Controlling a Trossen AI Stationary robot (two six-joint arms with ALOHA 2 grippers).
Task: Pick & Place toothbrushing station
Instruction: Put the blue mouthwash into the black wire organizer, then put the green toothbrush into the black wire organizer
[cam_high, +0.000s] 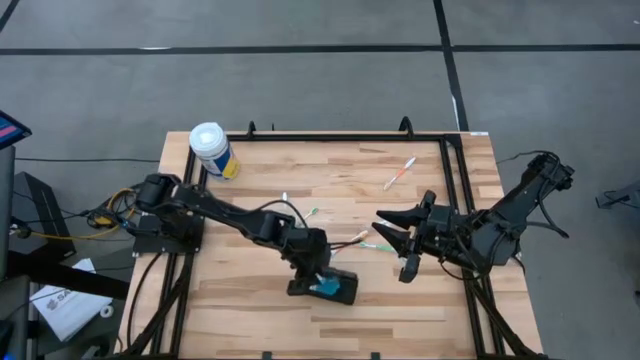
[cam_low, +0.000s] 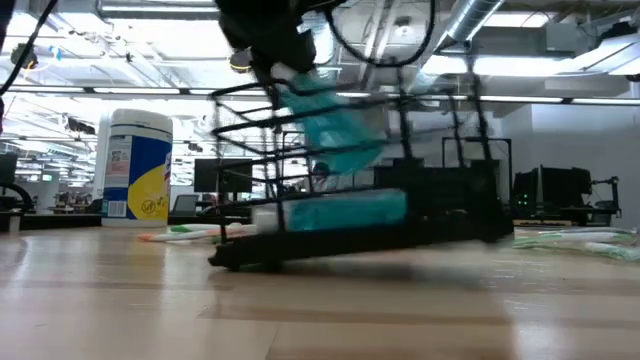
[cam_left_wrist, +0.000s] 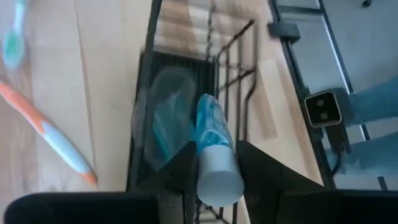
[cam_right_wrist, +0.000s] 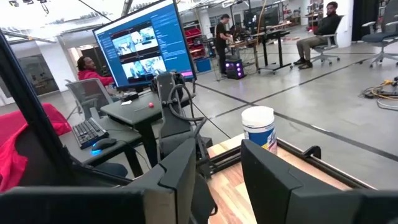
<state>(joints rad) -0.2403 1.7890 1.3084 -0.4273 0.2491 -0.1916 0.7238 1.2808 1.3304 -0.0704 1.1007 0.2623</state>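
Left arm stretched across the surface, left gripper (cam_high: 318, 281) pointing down, jaws closed on a tube, right arm folded at the right edge, right gripper (cam_high: 391, 243) raised, jaws apart

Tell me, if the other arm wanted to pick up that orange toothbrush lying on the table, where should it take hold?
Probably the middle of the handle, coming straight down from above. The orange toothbrush lies flat and alone on the table near the far edge, a thin stick, so fingers set across its length could close on both sides. The right gripper hangs open nearby, holding nothing.
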